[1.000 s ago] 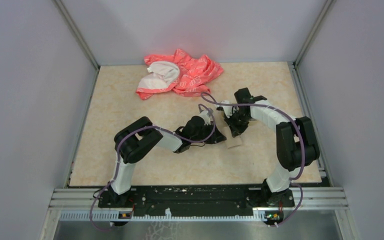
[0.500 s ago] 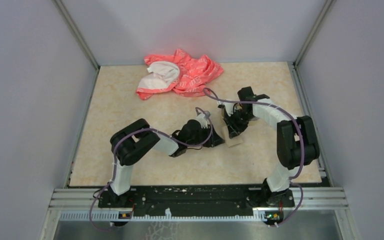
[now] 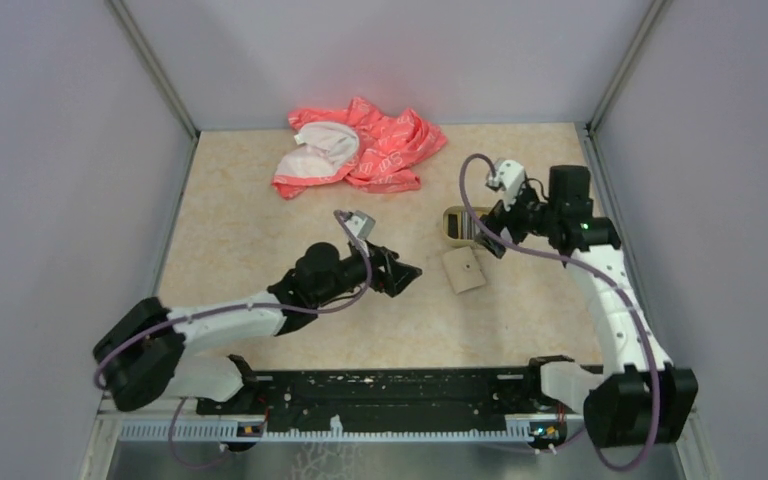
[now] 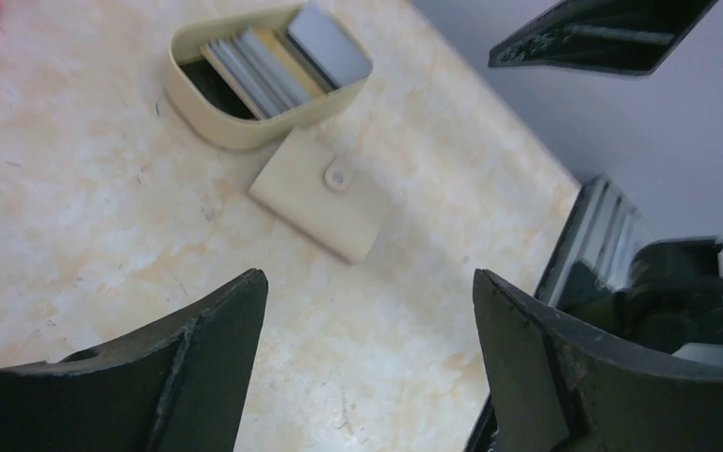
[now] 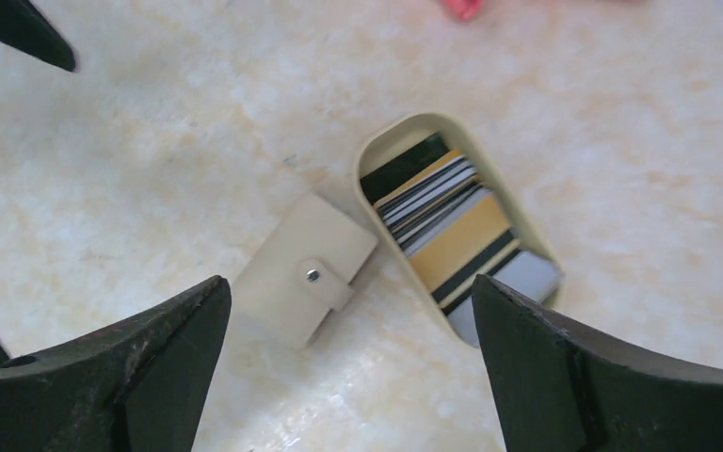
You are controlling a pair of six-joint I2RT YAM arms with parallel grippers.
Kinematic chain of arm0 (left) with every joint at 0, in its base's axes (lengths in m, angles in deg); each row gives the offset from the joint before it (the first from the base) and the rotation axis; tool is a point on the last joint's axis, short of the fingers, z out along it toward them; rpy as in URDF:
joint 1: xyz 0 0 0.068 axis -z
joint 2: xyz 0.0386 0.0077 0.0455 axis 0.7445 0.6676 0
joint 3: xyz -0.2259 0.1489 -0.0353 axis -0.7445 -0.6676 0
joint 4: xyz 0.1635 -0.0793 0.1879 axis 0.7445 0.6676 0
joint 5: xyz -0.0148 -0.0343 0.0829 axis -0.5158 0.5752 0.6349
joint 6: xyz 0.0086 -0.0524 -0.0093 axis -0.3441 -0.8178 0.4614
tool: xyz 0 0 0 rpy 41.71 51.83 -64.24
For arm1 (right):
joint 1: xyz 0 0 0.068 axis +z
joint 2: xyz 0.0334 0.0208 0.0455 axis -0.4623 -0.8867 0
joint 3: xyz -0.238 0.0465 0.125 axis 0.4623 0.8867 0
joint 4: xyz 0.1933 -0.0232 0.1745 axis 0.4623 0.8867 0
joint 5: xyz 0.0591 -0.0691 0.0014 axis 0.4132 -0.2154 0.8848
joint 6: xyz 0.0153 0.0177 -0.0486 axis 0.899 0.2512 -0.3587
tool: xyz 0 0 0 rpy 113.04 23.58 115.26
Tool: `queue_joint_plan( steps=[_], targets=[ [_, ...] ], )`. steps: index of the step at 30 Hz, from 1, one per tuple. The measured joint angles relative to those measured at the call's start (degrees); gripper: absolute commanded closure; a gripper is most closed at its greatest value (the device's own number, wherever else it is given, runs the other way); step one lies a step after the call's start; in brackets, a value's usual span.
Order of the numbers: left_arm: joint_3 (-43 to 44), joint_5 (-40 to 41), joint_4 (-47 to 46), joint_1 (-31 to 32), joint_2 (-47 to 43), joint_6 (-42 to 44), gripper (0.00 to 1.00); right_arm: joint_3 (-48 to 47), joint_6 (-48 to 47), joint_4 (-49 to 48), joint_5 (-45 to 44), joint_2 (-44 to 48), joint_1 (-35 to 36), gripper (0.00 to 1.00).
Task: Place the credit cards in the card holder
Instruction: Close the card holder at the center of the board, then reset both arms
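Observation:
The card holder (image 3: 463, 270) (image 4: 325, 193) (image 5: 306, 268) lies flat and closed on the table, its snap tab fastened. Just behind it stands a beige oval tray (image 3: 449, 217) (image 4: 245, 137) (image 5: 367, 160) with the credit cards (image 4: 273, 61) (image 5: 457, 235) standing in it on edge: black, white, grey and yellow. My left gripper (image 3: 412, 271) (image 4: 369, 282) is open, left of the holder and apart from it, with nothing between its fingers. My right gripper (image 3: 482, 238) (image 5: 350, 287) hovers open above the holder and tray, also empty.
A crumpled pink and white cloth (image 3: 360, 148) lies at the back of the table. Grey walls close in the left, right and far sides. The black rail (image 3: 390, 388) with both arm bases runs along the near edge.
Both grippers were close together at the card holder; they have opened and drawn away from it. The left arm pulled back left, the right arm rose to the right. The holder now lies free.

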State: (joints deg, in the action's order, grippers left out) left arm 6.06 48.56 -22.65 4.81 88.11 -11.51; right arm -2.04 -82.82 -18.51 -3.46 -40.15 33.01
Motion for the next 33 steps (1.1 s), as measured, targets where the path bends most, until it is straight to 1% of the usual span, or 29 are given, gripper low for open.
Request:
queue_joint_plan(
  steps=[2, 4, 6, 9, 11, 17, 20, 26, 33],
  targets=[
    [-0.96, 2.27, 4.02, -0.28, -7.63, 2.60, 0.02, 1.90, 1.75, -3.91, 0.44, 5.97, -2.38, 0.01],
    [-1.70, 4.04, 7.72, -0.74, -15.19, 4.52, 0.02, 4.35, 5.97, -9.07, 1.18, 12.35, -4.39, 0.02],
    [-2.08, 5.33, 11.56, -1.66, -23.10, 6.16, 0.02, 5.88, 10.80, -13.27, 2.03, 16.79, -5.16, 0.02],
    [-1.86, 5.79, 17.16, -3.10, -32.35, 7.56, 0.01, 7.54, 19.23, -19.30, 2.73, 20.55, -5.16, 0.02],
    [-1.18, 5.84, 21.20, -3.65, -36.81, 8.31, 0.02, 8.90, 25.33, -23.04, 1.90, 22.40, -5.18, 0.02],
    [0.31, 5.62, 29.90, -3.69, -44.06, 8.57, 0.02, 12.59, 38.73, -31.87, -2.64, 27.28, -5.18, 0.02],
    [-0.04, 5.62, 32.52, -3.69, -46.62, 8.37, 0.02, 15.08, 42.21, -34.95, -4.72, 28.79, -5.18, 0.02],
    [-1.79, 5.62, 35.39, -3.69, -49.59, 8.04, 0.02, 16.61, 47.12, -36.59, -9.14, 29.44, -5.16, 0.02],
    [-3.78, 5.64, 36.26, -3.69, -50.73, 7.02, 0.02, 16.81, 48.92, -37.57, -11.61, 30.56, -5.16, 0.02]
  ],
)
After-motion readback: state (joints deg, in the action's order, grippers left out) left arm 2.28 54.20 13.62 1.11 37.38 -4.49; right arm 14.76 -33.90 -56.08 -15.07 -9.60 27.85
